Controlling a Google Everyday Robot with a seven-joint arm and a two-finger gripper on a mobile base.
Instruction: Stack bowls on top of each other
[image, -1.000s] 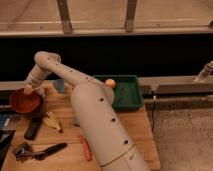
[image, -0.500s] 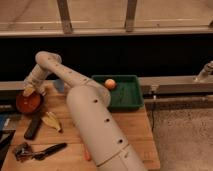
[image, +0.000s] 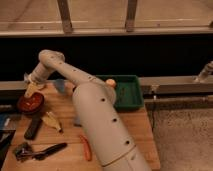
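Observation:
At the left end of the wooden table sits a round shallow bowl with a dark rim and a red inside. It may be the two bowls nested; I cannot tell them apart. My gripper hangs at the end of the long white arm, just above the bowl's far edge and close to or touching it.
A green rectangular tray stands at the back right with an orange ball inside it. A banana, a black bar, a black-handled tool and an orange stick lie on the front of the table.
The gripper has moved slightly at the same height over the bowl spot. The bowl's inside now looks darker than one second ago.

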